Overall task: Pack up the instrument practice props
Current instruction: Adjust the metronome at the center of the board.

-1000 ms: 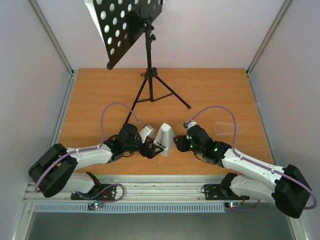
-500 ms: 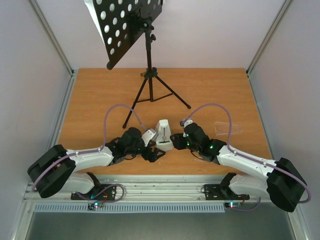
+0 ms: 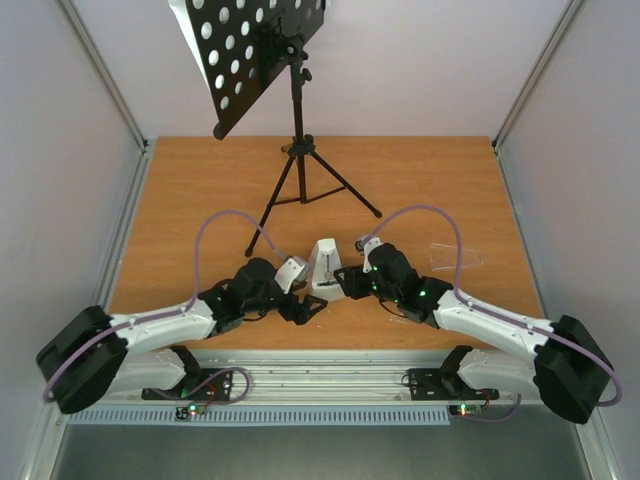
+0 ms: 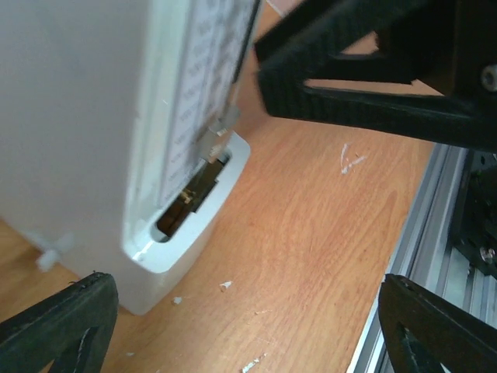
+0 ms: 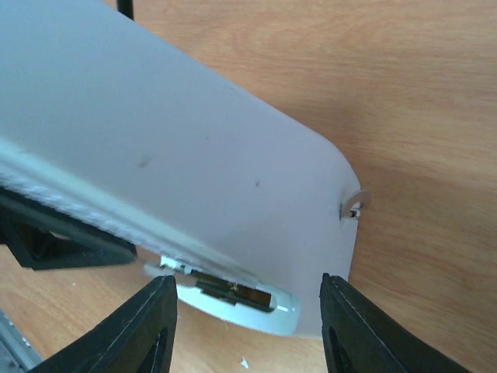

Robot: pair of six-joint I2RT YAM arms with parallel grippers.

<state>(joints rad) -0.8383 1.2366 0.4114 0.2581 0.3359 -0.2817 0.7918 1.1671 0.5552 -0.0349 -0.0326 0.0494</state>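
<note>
The white pyramid metronome stands upright on the table between my two grippers. My left gripper is open just near-left of it; in the left wrist view the metronome fills the left side and my gripper holds nothing. My right gripper is open at the metronome's right side; in the right wrist view its fingers straddle the metronome's base without gripping it. The black tripod music stand stands at the back with its round-holed desk. A white sheet shows behind the desk's left edge.
A small clear plastic piece lies on the table behind my right arm. The stand's legs spread over the back middle of the table. Metal frame posts border the sides, and a rail runs along the near edge.
The metronome has shifted slightly away from the near edge. My right gripper has moved left up to it. My left gripper has barely moved.
</note>
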